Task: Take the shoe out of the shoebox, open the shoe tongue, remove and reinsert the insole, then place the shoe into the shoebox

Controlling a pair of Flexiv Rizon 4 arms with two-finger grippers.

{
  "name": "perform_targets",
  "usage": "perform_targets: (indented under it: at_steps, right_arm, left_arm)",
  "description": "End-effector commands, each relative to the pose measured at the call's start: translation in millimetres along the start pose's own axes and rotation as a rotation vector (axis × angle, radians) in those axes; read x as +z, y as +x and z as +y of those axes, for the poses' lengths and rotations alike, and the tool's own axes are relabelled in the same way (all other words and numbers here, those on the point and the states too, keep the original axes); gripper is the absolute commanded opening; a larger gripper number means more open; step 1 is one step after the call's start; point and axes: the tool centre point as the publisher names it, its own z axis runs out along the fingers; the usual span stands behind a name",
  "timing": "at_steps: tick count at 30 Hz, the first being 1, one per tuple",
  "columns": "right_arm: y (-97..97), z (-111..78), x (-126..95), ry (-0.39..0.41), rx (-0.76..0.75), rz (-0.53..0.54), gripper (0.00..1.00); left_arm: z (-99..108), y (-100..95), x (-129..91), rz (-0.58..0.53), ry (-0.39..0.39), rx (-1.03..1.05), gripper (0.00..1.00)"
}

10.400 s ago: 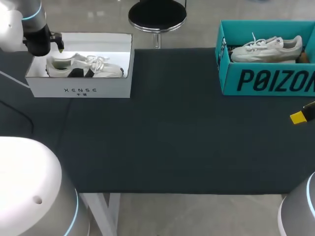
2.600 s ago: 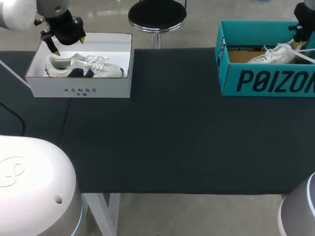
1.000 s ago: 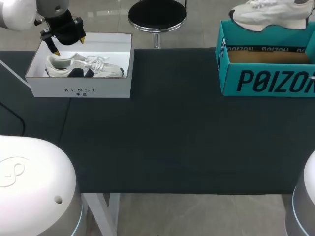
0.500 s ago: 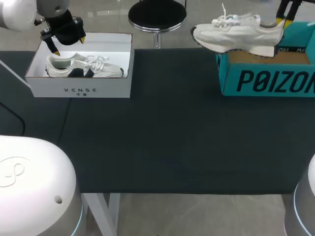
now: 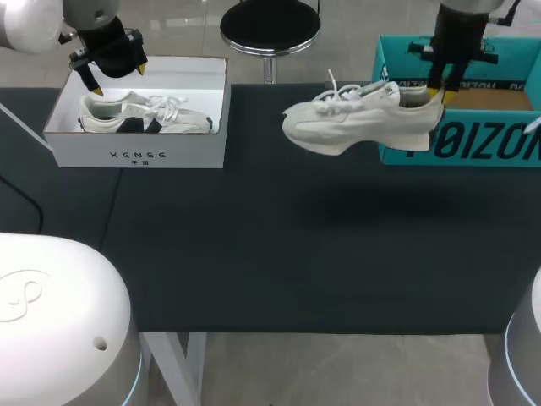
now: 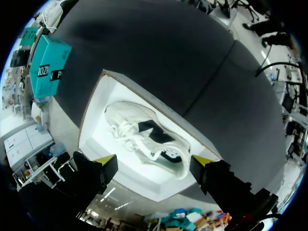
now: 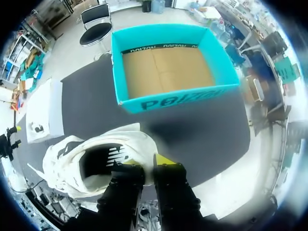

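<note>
A cream sneaker (image 5: 359, 118) hangs in the air over the dark table, just left of the teal shoebox (image 5: 478, 144). My right gripper (image 5: 439, 89) is shut on its heel collar, one finger inside the shoe opening. In the right wrist view the sneaker (image 7: 82, 163) hangs from the gripper (image 7: 144, 166), and the teal shoebox (image 7: 178, 98) ahead shows only its bare cardboard floor. My left gripper (image 5: 116, 76) stands open above the heel end of a white-and-black sneaker (image 5: 144, 114) lying in a white shoebox (image 5: 139, 154). That sneaker (image 6: 144, 139) lies below the spread left gripper (image 6: 155, 161).
The white shoebox (image 6: 144, 98) sits at the table's far left, the teal one at the far right. Dark table cloth (image 5: 279, 245) spreads between and in front of them. The white shoebox (image 7: 45, 110) also shows in the right wrist view.
My right arm has carried the cream sneaker from above the teal box leftward and down, out over the table. The left arm has moved up and sideways.
</note>
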Motion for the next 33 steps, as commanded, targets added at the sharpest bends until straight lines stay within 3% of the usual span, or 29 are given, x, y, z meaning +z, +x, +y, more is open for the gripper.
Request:
perform_targets:
  at_steps: [1, 7, 10, 13, 33]
  right_arm:
    - [16.2, -41.4, 7, -0.589, 0.036, -0.049, 0.00]
    - [18.4, -69.9, 24, -0.574, 0.131, -0.060, 0.00]
    - [20.5, -82.6, 39, -0.544, 0.144, -0.013, 0.00]
    - [23.6, -84.5, 48, -0.485, 0.151, 0.065, 0.00]
    - [28.9, -88.7, 49, -0.476, 0.155, 0.046, 0.00]
  left_arm:
    - [0, 0.4, 0, 0.001, -0.001, 0.001, 1.00]
    - [0, 0.4, 0, 0.001, -0.001, 0.001, 1.00]
    - [0, 0.4, 0, 0.001, -0.001, 0.001, 1.00]
    - [0, 0.4, 0, 0.001, -0.001, 0.001, 1.00]
    - [0, 0.4, 0, 0.001, -0.001, 0.001, 1.00]
